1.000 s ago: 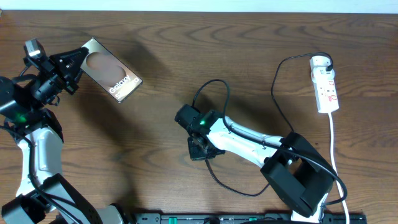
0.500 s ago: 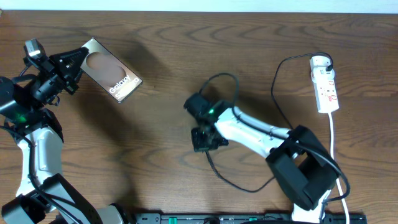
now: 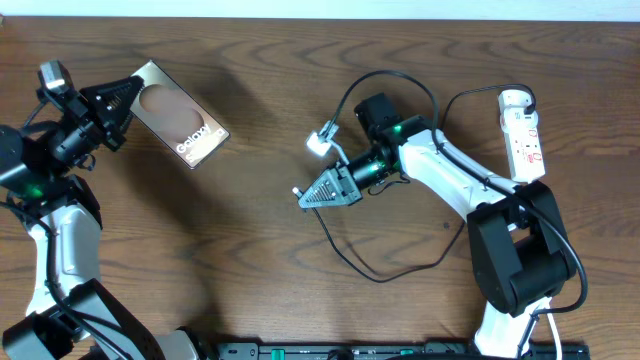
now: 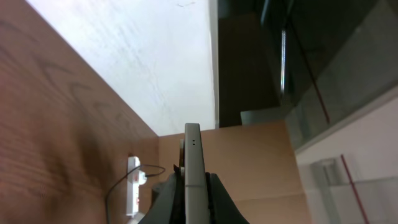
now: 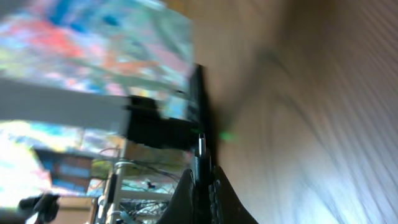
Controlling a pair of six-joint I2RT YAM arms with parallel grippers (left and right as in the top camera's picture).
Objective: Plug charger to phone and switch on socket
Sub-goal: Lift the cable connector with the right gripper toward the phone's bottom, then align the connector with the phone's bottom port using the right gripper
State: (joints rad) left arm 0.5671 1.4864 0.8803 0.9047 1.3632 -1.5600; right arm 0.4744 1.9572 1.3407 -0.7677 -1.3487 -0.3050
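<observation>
The phone, bronze-grey with "Galaxy" lettering, is held tilted above the table's far left by my left gripper, shut on its near end. In the left wrist view the phone stands edge-on between the fingers. My right gripper points left at mid-table, shut on the charger's black connector tip, which also shows in the right wrist view between the fingers. The charger cable loops over the table to a white plug adapter on the socket at the far right.
The socket's white cord runs down the right side towards the front. The right arm's base stands at the front right. A black rail lies along the front edge. The socket also shows far off in the left wrist view.
My right arm has swung up and towards the far side, lifting the connector tip off the table and turning to point left. The cable loop shifted with it. The left arm and phone have not moved.
</observation>
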